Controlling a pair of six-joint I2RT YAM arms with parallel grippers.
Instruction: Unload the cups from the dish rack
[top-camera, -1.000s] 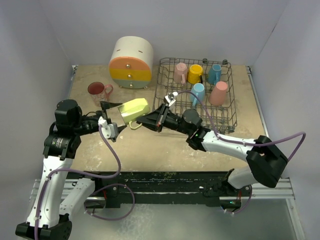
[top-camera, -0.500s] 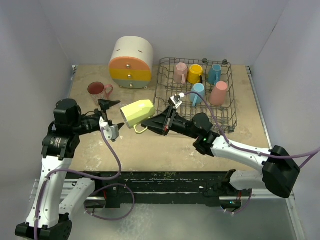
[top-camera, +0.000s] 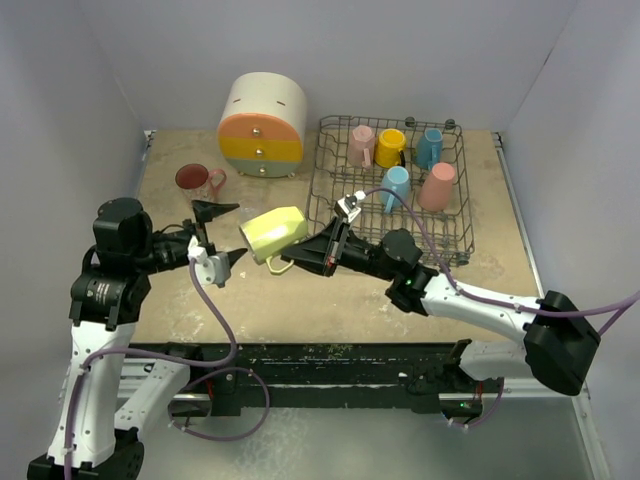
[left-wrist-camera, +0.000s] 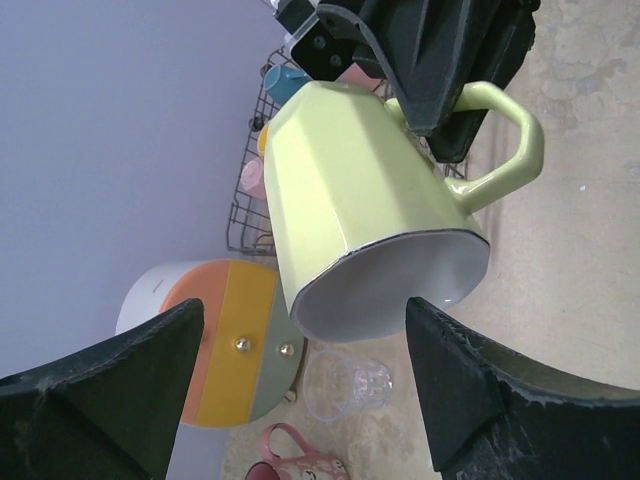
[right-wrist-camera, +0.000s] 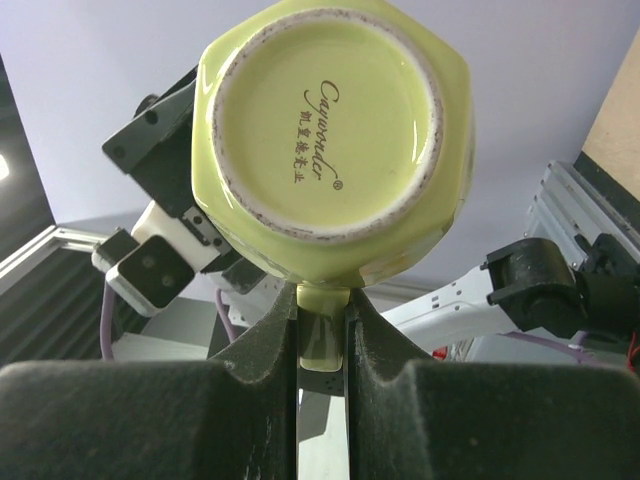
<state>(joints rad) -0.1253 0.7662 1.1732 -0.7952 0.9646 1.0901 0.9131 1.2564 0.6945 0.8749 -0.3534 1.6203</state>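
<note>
Top external view: we see the pale green cup (top-camera: 272, 232) tipped on its side in the air, off the surface (top-camera: 300, 310), just left of the dish rack (top-camera: 318, 175). Our right pincer (top-camera: 293, 257) is pinching its handle, and the right wrist view shows the cup's base facing that camera. The open mouth points toward our left pincer (top-camera: 221, 237), which is spread wide just in front of the mouth and apart from it. Five more cups (top-camera: 397, 186) stand in the dish rack. A patterned pink mug (top-camera: 200, 180) sits on the surface near a round cabinet (top-camera: 262, 125).
</note>
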